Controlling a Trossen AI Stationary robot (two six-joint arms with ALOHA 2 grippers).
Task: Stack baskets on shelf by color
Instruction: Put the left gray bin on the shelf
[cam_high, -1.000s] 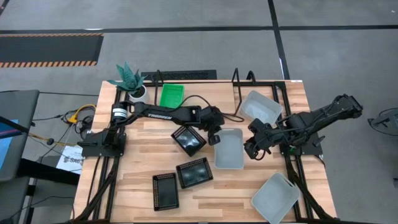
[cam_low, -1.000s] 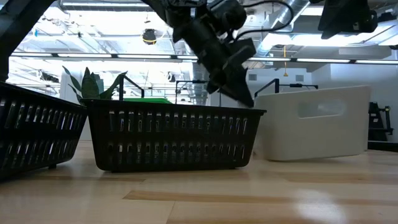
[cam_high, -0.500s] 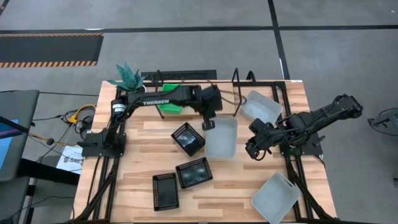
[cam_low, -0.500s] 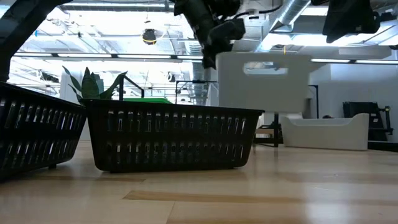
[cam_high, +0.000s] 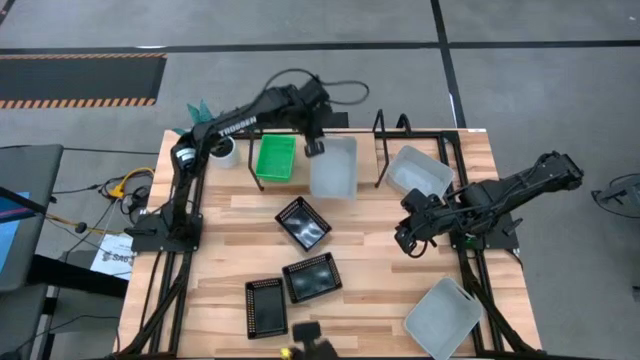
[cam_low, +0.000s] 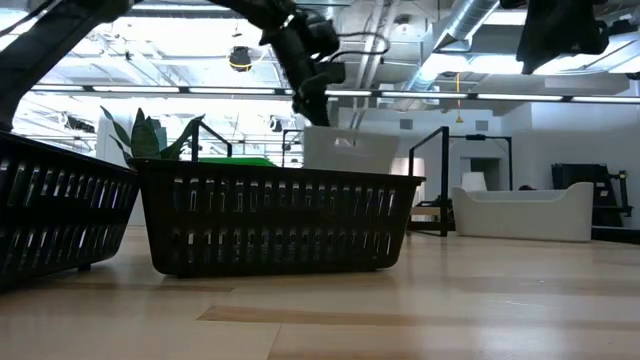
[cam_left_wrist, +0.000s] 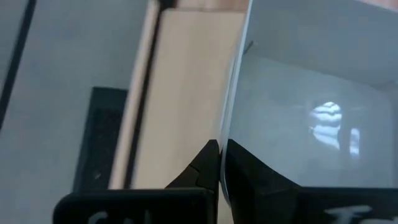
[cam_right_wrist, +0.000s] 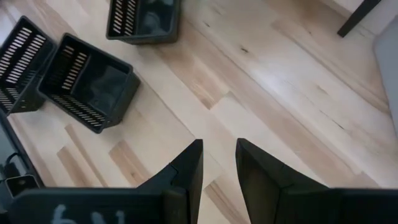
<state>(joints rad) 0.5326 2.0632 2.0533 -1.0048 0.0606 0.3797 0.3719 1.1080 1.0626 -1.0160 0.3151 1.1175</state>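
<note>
White basket (cam_high: 333, 166), clamped by our left hand (cam_high: 314, 147), has moved from mid-table to the shelf (cam_high: 367, 150) at upper centre beside the green basket (cam_high: 275, 158); release follows. Right hand (cam_high: 406, 241) waits, slightly parted.

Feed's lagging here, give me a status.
Left gripper shut on white basket, at shelf beside green basket. Right gripper open, idle. Nothing in the way.
</note>
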